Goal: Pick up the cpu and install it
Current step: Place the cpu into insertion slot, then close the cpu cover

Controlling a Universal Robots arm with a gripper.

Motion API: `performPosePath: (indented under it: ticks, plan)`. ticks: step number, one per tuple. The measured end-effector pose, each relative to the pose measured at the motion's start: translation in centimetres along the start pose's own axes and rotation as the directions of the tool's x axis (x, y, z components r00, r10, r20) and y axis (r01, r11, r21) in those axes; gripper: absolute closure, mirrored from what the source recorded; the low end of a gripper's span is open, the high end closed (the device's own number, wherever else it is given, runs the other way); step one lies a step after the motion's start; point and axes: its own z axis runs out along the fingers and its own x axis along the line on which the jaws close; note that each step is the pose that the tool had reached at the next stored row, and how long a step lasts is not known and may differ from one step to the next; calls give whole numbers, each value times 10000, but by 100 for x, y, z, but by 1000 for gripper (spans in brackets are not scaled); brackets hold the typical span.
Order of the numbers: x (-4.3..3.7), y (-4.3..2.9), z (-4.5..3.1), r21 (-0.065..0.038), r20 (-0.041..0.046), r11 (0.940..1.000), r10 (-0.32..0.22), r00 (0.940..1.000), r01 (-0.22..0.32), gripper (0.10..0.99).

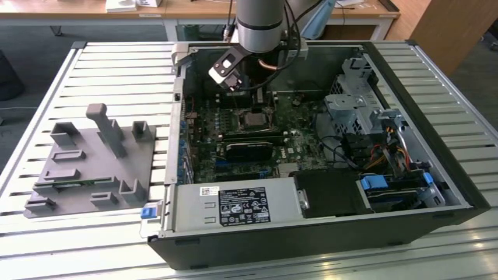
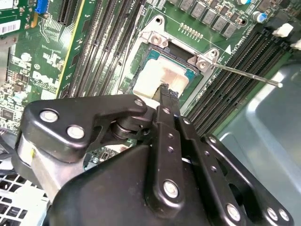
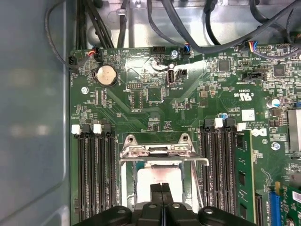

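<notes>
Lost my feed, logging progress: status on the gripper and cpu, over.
Gripper low over socket, fingers shut. Cpu lying in socket under the tips; contact unclear. Socket frame raised, lever out to one side.

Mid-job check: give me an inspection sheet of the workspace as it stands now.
Surface: slatted metal table, carrying an open computer case.
Job's things: cpu lies in its socket on the motherboard, hinged metal frame raised.
Clutter: grey fixture tray holding a green memory stick.
Grippers: gripper shut, tips low over the cpu; contact unclear.
Cables: black cables run along the board's edge.
Surroundings: wooden desks behind the table.
</notes>
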Motion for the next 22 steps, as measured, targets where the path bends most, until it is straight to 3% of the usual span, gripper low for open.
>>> performPosePath:
  ticks: [18, 22]
  plan:
    - [1, 3, -61, 24, 2, 10000, 0, 10000, 0, 980]
    - [2, 6, -116, 31, 2, 10000, 0, 10000, 0, 980]
